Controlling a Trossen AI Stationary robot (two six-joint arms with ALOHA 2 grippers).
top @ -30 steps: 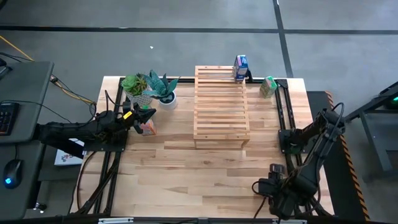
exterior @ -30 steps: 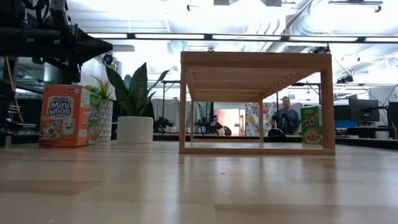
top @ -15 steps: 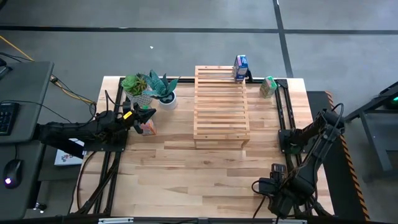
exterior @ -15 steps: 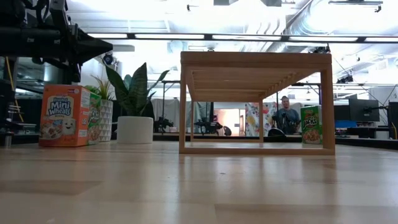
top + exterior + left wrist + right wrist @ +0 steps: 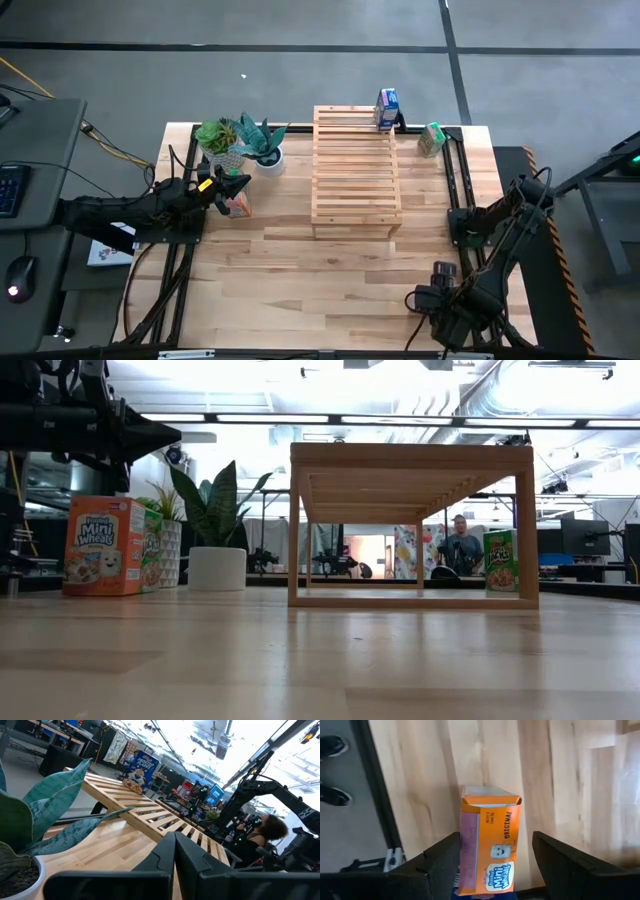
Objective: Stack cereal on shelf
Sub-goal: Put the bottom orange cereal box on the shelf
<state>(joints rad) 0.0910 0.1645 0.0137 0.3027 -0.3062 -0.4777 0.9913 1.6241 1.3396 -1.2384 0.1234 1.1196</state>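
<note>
Item: orange box (image 5: 487,827) – cereal, on the tabletop. My right gripper (image 5: 495,840) is above it, jaws spread wide with one either side and neither touching. To grasp it well, in my judgement: lower squarely, close on the two broad faces, lift level, then carry it to the shelf (image 5: 355,165) at the table's middle. A blue box (image 5: 387,106) is already on the shelf's far end – set down clear of it. A green box (image 5: 431,138) is on the table just beside the shelf. My left gripper (image 5: 175,842) waits near the plants, jaws together on nothing. Legible: "Mini Wheats", "ORIGINAL". On the blue box: "FROSTED FLAKES".
</note>
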